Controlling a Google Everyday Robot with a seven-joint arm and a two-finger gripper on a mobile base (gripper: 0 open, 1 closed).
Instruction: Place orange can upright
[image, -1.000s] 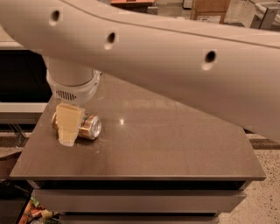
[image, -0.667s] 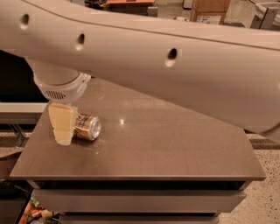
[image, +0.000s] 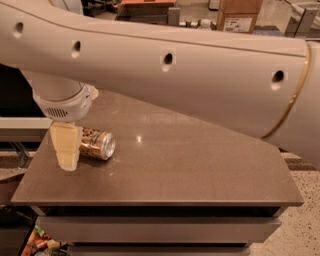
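Note:
The orange can lies on its side near the left end of the dark table. Its silver end faces right and its orange-gold body has dark markings. My gripper hangs below the white wrist and points down at the table. It stands right at the can's left end and covers that end from view. I cannot see whether it touches the can. My big white arm crosses the whole upper part of the view.
The table's left edge lies close to the gripper and its front edge is just below. Cardboard boxes stand in the far background. Colourful items lie on the floor at lower left.
The gripper has moved a little to the left along the can's left end, and the arm has swung across the view. The can has stayed lying in place.

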